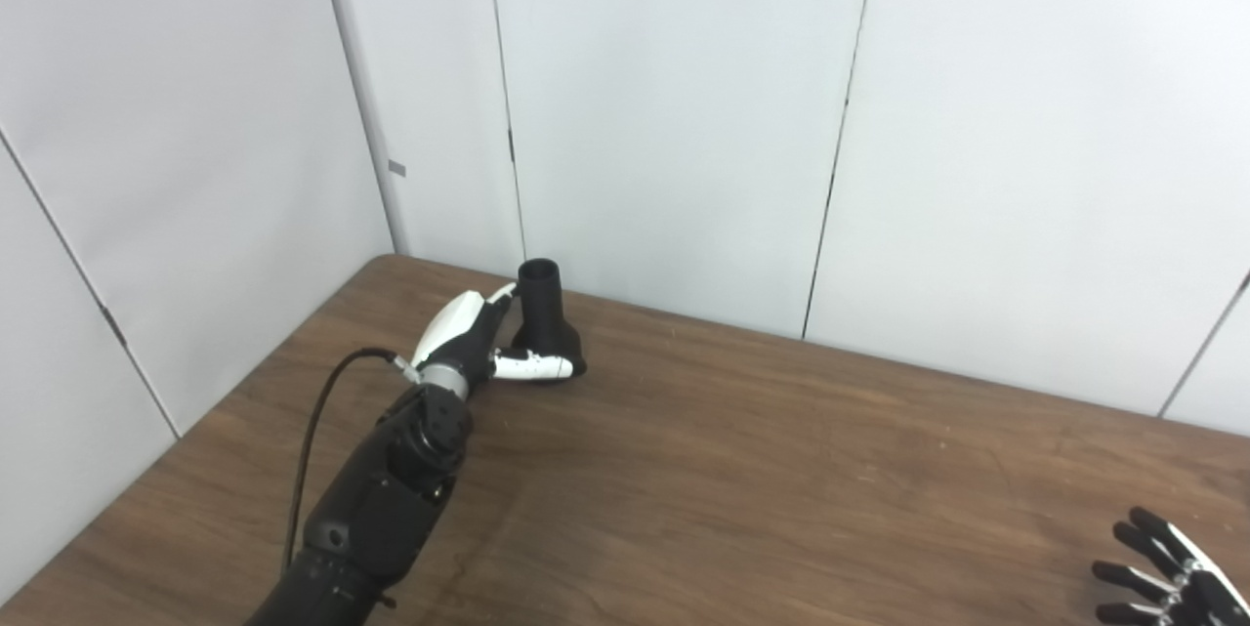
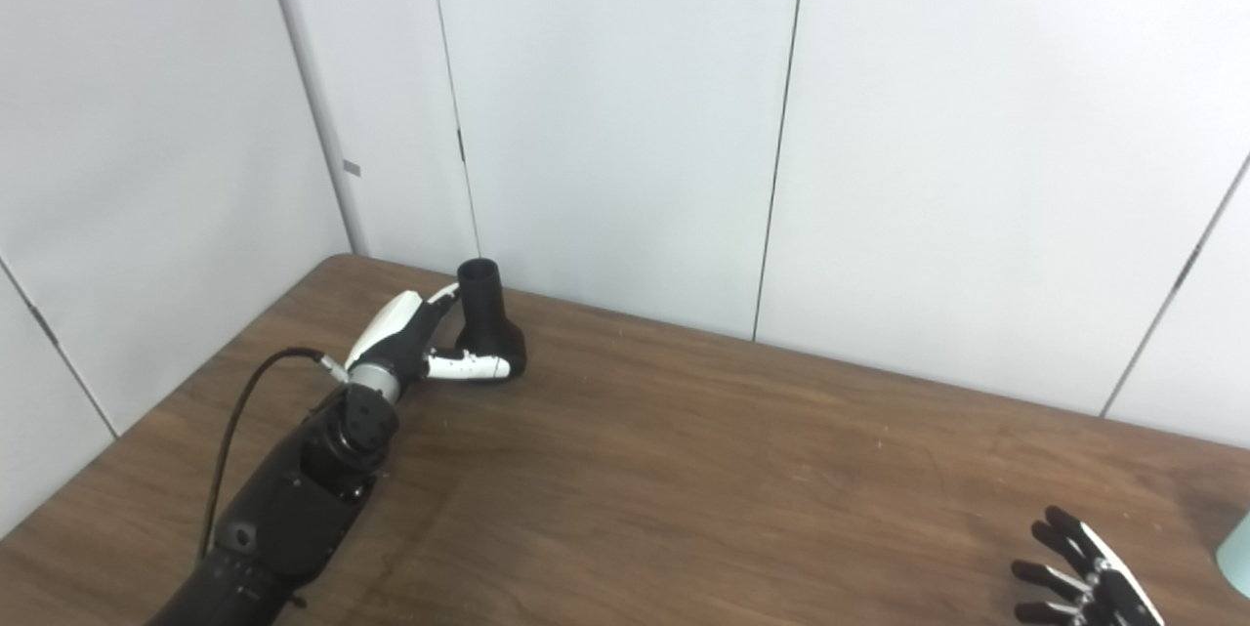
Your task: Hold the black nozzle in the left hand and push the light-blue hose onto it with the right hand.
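Note:
The black nozzle (image 1: 547, 323) stands upright on the brown table (image 1: 742, 470) near its far left corner, narrow end up. My left hand (image 1: 479, 338) reaches around it. The thumb (image 1: 532, 367) lies across the front of the wide base, and the fingers (image 1: 503, 294) stretch behind the neck without curling tight. The nozzle rests on the table. At the bottom right my right hand (image 2: 1084, 582) hovers above the table with fingers spread and nothing in it. A sliver of the light-blue hose (image 2: 1238, 556) shows at the right edge in the right eye view only.
White wall panels (image 1: 684, 118) close off the table at the back and left, just behind the nozzle. A black cable (image 1: 312, 440) loops off my left forearm.

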Tool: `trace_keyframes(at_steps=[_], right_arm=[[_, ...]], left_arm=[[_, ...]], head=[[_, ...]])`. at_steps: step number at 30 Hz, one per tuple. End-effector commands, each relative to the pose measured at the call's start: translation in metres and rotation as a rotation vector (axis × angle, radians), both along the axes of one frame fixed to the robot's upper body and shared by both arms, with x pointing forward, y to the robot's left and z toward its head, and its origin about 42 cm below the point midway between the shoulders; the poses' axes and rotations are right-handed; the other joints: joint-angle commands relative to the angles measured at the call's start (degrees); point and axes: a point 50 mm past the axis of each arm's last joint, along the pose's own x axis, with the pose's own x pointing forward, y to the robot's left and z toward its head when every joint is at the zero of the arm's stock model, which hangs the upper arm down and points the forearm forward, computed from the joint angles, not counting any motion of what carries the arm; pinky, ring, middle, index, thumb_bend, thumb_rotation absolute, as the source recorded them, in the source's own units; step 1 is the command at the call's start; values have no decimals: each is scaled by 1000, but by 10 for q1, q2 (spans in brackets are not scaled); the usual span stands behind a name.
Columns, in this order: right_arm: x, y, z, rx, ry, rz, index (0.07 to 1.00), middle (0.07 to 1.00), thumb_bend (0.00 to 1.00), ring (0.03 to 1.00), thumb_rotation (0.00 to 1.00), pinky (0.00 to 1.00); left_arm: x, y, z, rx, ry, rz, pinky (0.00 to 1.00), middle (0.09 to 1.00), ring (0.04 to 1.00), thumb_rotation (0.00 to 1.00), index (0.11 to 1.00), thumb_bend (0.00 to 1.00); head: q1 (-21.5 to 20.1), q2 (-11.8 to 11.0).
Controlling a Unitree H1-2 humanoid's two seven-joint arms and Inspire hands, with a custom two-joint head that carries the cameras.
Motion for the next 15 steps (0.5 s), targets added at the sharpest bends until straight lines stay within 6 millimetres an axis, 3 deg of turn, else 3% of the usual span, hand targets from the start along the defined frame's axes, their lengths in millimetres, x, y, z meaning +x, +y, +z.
trace_keyframes(at_steps=[1, 15], right_arm=[[3, -5, 20, -8, -72, 7, 897, 882, 760, 768, 176, 625], [0, -5, 25, -23, -76, -2, 899, 882, 756, 769, 164, 632]], left_arm=[[11, 7, 30, 47, -98, 0, 1000, 944, 1000, 398, 868, 1000], [18, 5, 17, 57, -83, 27, 1000, 906, 1000, 340, 849, 1000]], head=[[-1, 1], [-2, 10]])
